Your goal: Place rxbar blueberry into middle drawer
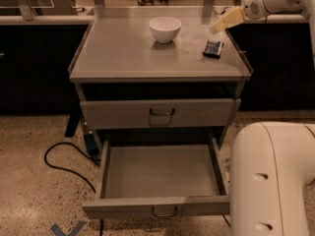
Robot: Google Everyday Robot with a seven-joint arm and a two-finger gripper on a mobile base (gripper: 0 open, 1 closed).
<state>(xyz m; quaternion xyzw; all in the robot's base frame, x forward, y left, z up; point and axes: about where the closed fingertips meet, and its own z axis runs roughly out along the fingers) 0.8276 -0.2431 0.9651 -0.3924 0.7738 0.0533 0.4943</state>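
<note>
The rxbar blueberry [213, 48], a dark wrapper with a pale label, lies flat on the cabinet top [123, 53] near its right edge. My gripper [225, 21], cream coloured, hangs above and just behind the bar at the upper right, apart from it and holding nothing that I can see. The middle drawer [157, 173] is pulled wide open below, its grey floor bare, with its loop handle on the front panel [163, 211].
A white bowl [165, 28] stands at the back middle of the cabinet top. The upper drawer front [160, 113] is closed. My white arm body [275, 181] fills the lower right beside the open drawer. A black cable [61, 161] lies on the floor at the left.
</note>
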